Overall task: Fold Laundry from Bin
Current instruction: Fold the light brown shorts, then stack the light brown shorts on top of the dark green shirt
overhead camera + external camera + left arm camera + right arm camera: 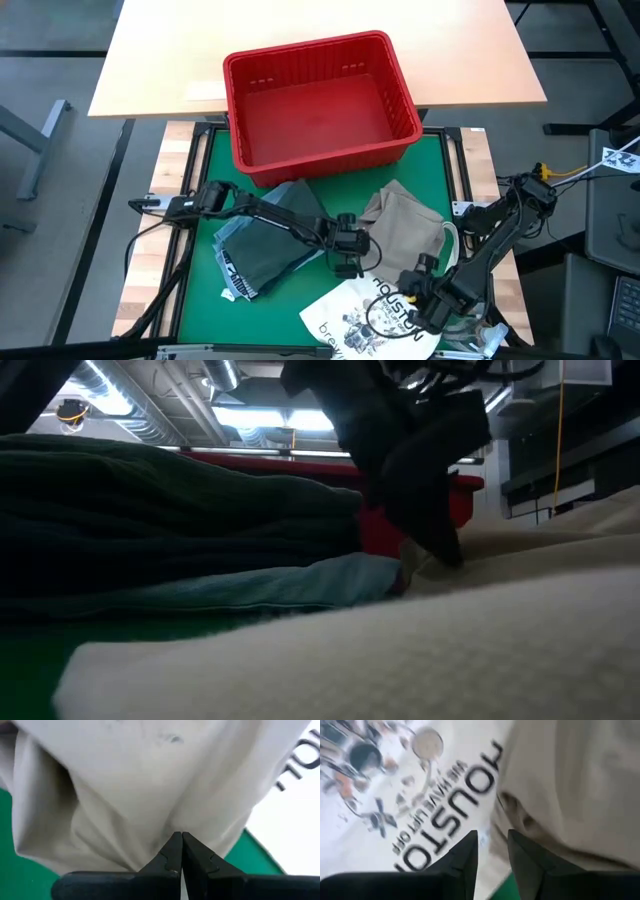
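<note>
In the high view, a green mat (pixel 205 290) covers the work table, with a pale wooden table (pixel 310 40) behind it at the top of the frame. The red bin (pixel 320 100) stands at upper centre and looks empty; the laundry lies below it: a dark green garment (pixel 265 245) at lower left over a light blue piece (pixel 232 232), and a khaki-tan garment (pixel 405 225) right of centre. The left gripper (pixel 349 262) sits at the khaki cloth's lower left edge. The right gripper (pixel 428 305) hovers at lower right over a white tote bag (pixel 370 318). In the low view, the green garment fills the left and pale cloth the foreground. In the left wrist view, the fingers (pixel 172 852) are pressed together at a khaki fold (pixel 125 810); the step seems to be pinching an edge, and next the cloth must be drawn flat. In the right wrist view, the fingers (pixel 465 852) stand narrowly apart, holding cloth, above the print "HOUSTON".
</note>
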`<act>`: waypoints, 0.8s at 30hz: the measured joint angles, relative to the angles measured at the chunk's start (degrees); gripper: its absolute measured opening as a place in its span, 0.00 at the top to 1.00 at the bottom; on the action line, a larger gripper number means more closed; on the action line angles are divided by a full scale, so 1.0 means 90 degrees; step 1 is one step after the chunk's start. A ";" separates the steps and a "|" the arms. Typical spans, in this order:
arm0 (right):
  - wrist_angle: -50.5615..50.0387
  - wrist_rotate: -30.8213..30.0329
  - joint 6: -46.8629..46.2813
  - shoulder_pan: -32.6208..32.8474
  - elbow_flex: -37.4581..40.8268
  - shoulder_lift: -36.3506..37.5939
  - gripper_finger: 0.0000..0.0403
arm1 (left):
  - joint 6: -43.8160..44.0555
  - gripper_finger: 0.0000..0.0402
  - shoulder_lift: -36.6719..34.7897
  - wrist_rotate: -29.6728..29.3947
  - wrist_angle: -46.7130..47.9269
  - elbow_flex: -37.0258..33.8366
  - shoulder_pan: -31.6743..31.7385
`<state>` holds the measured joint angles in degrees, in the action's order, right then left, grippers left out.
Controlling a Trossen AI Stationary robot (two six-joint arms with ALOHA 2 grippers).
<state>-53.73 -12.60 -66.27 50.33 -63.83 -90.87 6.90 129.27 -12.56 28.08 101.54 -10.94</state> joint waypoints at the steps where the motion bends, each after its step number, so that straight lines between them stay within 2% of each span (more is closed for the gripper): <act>1: 0.0082 -0.0137 0.0054 0.0000 0.0000 -0.0002 0.74 | 0.0000 1.00 0.0000 0.0004 0.0014 0.0040 -0.0025; 5: 0.0048 -0.0774 -0.0028 -0.0013 0.0002 -0.0004 0.74 | -0.0127 1.00 0.0000 0.0025 -0.0025 0.0214 -0.0060; 9: -0.0515 -0.1242 -0.0354 -0.0013 0.0002 0.0121 0.74 | -0.0477 1.00 0.0000 0.0000 -0.0119 0.0499 0.0036; 16: -0.2538 -0.2141 -0.1628 -0.0077 0.0002 0.0449 0.74 | -0.0699 1.00 -0.0002 0.0010 -0.0751 0.0747 0.0355; 19: -0.3164 -0.2098 -0.2245 -0.0261 0.0098 0.0449 0.74 | -0.0668 1.00 -0.0002 0.0012 -0.0918 0.0740 0.0494; 24: -0.2587 -0.1367 -0.2249 -0.0651 0.0807 0.0447 0.74 | -0.0659 1.00 -0.0002 0.0023 -0.1034 0.0539 0.0691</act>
<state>-77.01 -24.90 -86.51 44.48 -56.57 -86.85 0.96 129.25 -12.35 18.78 106.39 -4.73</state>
